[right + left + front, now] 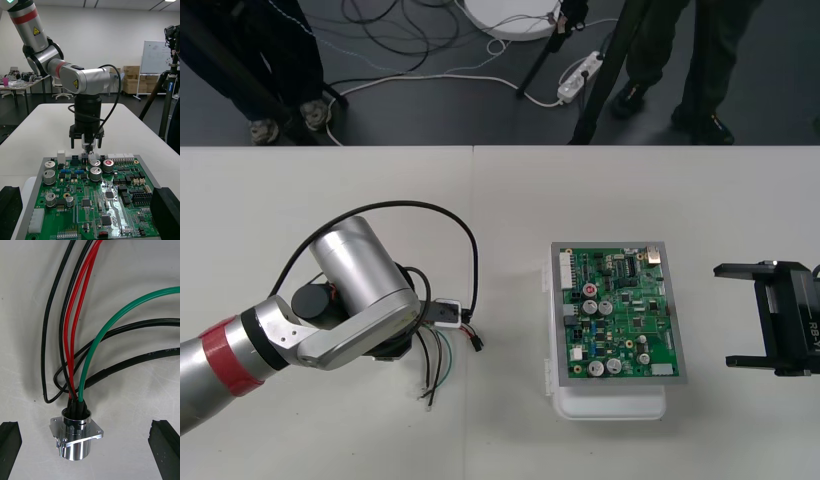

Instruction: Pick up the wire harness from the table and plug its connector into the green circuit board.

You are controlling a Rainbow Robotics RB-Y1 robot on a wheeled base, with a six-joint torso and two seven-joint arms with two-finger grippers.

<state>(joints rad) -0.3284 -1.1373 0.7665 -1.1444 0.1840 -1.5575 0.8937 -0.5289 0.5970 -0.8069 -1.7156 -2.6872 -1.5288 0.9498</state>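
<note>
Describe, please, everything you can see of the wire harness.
The wire harness lies on the table, left of the green circuit board: a shiny round metal socket with a square flange, from which red, black and green wires loop away. The left gripper hovers over it, fingers open either side, not touching.

Left silver arm with the red ring bends low, its black two-finger gripper pointing straight down, fingers spread wide; right black gripper hangs at its own side, gaping.

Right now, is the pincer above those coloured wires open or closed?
Open. The left pincer's black fingers stand far apart, one on each side of the metal socket, which lies on the table untouched.
</note>
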